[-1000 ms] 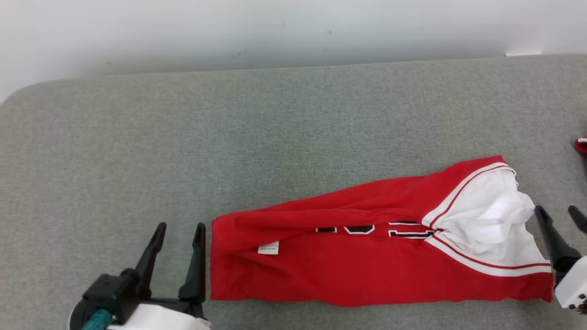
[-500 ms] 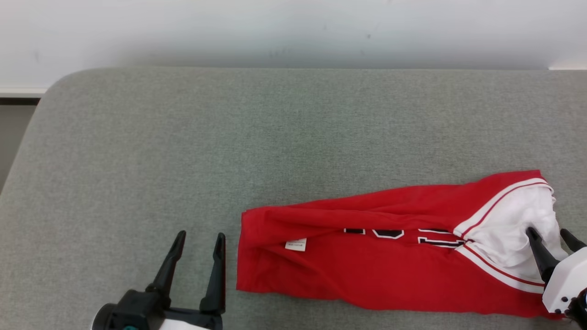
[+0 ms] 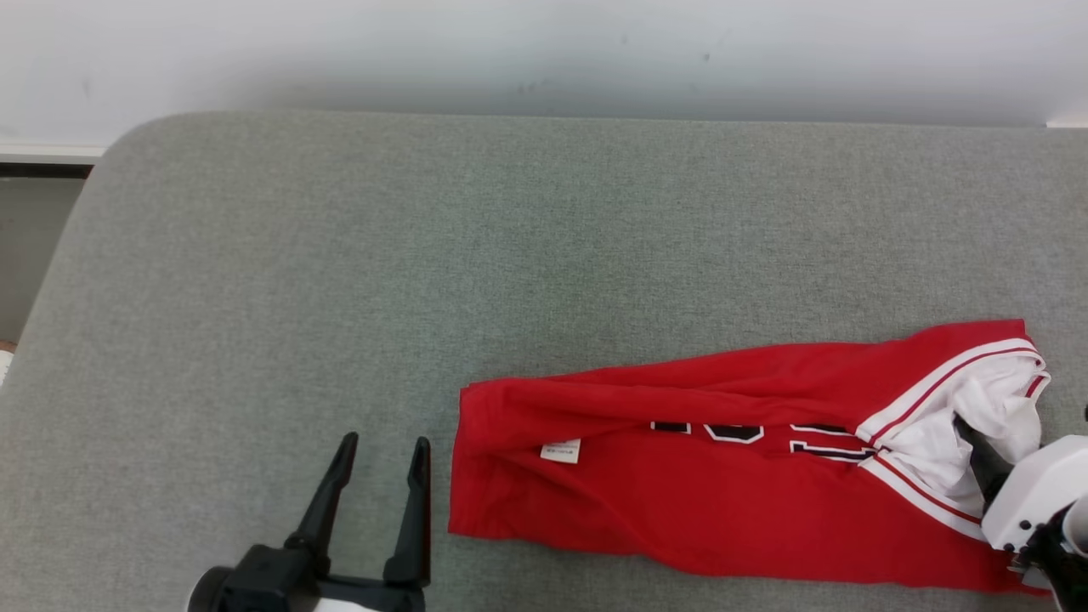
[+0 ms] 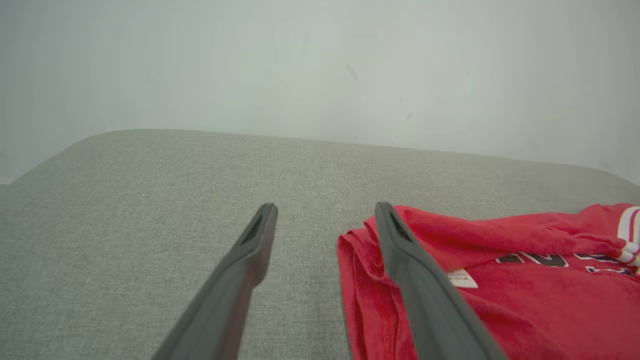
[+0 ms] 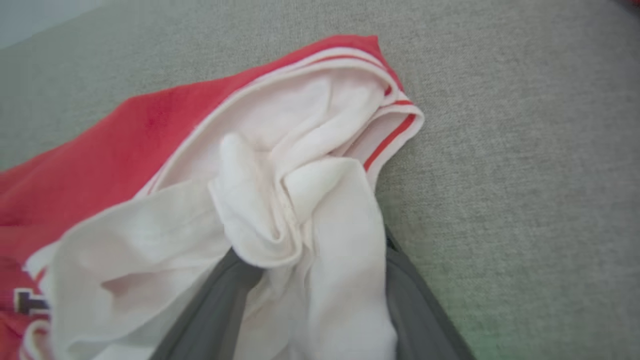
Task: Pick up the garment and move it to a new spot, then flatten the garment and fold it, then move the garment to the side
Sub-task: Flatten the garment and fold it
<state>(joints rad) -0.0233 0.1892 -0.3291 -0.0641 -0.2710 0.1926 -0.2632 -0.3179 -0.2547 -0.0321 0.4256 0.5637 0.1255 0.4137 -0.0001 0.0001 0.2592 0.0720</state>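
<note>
At the right gripper [image 5: 310, 260]: two dark fingers [image 5: 215, 310], set wide apart, pushed into the bunched white end [image 5: 300, 200] of the garment [image 3: 680, 501], with a thick twist of white cloth between them and draped over their tips. Cannot tell whether the tips press the cloth or only stand on each side of it.

At the left gripper [image 3: 384, 450]: also wide apart, holding nothing, just beside the garment's left edge, the right-hand finger [image 4: 400, 250] seeming to hang above the red hem rather than on it.

Around both: the garment as a long narrow red strip, seemingly doubled lengthwise, flat on the grey cushion [image 3: 425, 255], in the near right part of the head view, with a small white label [image 3: 561, 450] near its left end and dark lettering along the middle crease. Behind the cushion, a pale wall [image 3: 510, 51].

Possible trouble from here, as a judgement only:
- A close on the top layer alone, then a slip of the lower layers and an opening of the doubled strip.
- A pull from the right end only, with the left end free: dragging over the rough cushion, new wrinkles, a crooked strip.
- A loose bunch instead of a clean edge in the grip, so a twisted end after release.
</note>
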